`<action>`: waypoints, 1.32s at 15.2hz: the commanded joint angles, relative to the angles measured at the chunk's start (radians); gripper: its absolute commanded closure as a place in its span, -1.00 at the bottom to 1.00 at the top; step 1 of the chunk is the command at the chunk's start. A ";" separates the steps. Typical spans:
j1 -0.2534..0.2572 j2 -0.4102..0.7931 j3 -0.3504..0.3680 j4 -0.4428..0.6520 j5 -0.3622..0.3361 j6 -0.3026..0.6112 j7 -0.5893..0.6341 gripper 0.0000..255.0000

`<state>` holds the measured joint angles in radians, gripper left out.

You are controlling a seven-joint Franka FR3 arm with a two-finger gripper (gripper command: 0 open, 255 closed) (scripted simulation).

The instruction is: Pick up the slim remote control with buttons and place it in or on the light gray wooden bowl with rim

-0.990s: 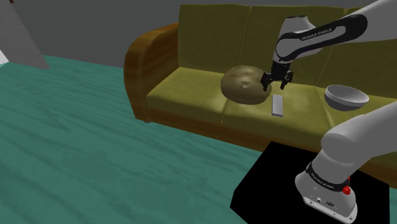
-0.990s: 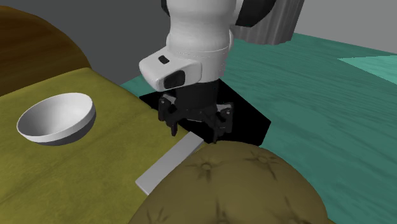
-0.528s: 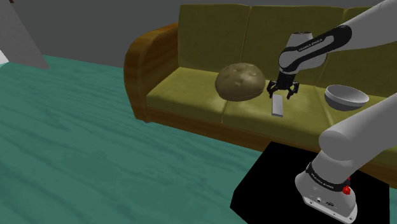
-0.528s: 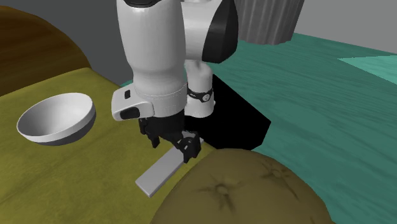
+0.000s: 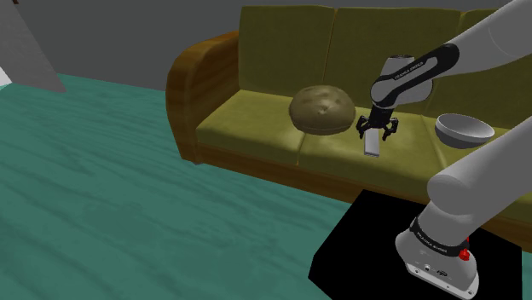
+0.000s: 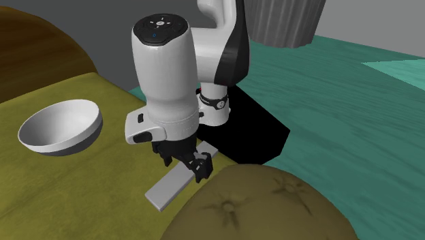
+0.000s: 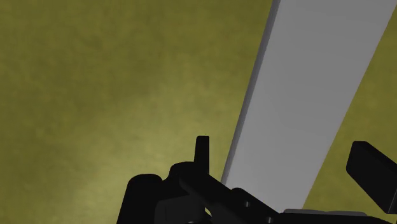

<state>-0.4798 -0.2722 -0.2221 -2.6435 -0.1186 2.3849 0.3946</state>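
The black fingers [image 7: 202, 153] stand apart, released, with the slim plain grey remote [image 7: 305, 95] running between them. One finger is just beside its long edge and the other a little clear of it. Neither seems to press the remote, though contact is hard to judge. The remote lies flat on the olive sofa seat [image 5: 256, 128], near a round tufted cushion [image 5: 321, 109]. The light grey bowl [image 5: 465, 129] sits upright on the same seat, well apart from the remote, toward the shoulder view's right. The white arm [image 6: 163, 75] stands nearly upright over the remote.
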 commanded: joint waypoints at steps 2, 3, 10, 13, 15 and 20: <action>0.001 0.006 0.000 -0.001 0.001 0.008 0.000 -1.00; 0.001 0.006 0.000 -0.001 0.001 0.008 0.000 -1.00; 0.001 0.007 0.000 -0.001 0.001 0.008 0.000 1.00; 0.000 0.007 -0.001 -0.001 0.001 0.008 -0.001 1.00; 0.001 0.007 -0.001 -0.001 0.001 0.008 0.000 1.00; -0.001 -0.037 0.005 0.022 -0.002 -0.058 0.002 1.00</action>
<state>-0.4801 -0.2974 -0.2185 -2.6284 -0.1197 2.3454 0.3968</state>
